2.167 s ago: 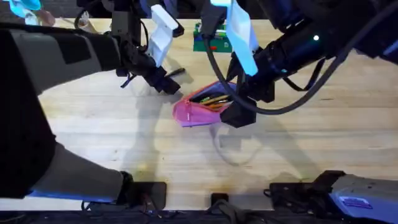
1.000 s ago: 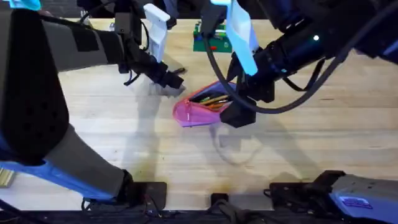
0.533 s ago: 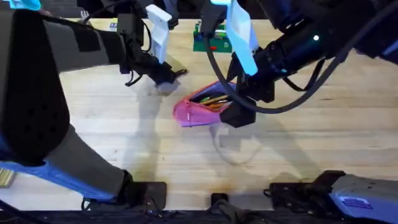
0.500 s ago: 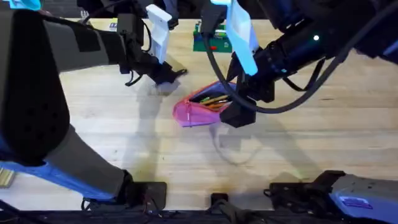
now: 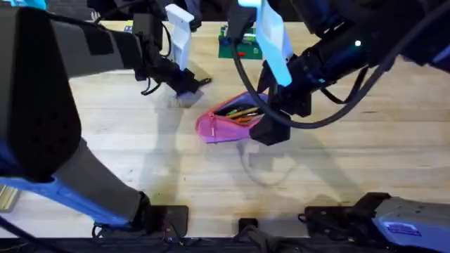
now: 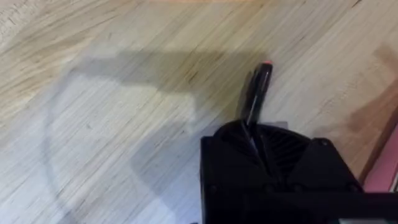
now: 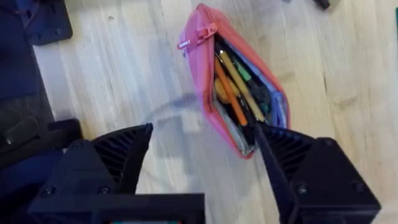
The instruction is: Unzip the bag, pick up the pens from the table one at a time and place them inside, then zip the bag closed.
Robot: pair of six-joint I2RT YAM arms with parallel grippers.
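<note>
The pink bag (image 5: 223, 124) lies unzipped in the middle of the table (image 5: 351, 161), with several pens showing in its mouth (image 7: 233, 87). My right gripper (image 5: 271, 128) stands open at the bag's right end; one finger (image 7: 292, 158) is above the bag's edge and the other (image 7: 106, 165) is over bare wood. My left gripper (image 5: 190, 86) is behind the bag and to its left, shut on a black pen (image 6: 256, 90) with a small red tip. The pen (image 5: 202, 82) sticks out from between the fingers just above the wood.
A green board (image 5: 235, 43) lies at the table's far edge behind the bag. My left arm's dark bulk covers the left side of the overhead view. Bare wood stretches in front of the bag and to its right.
My left gripper moved a little down, onto the black pen that lay on the table, and shut on it. The right gripper and the bag have stayed put.
</note>
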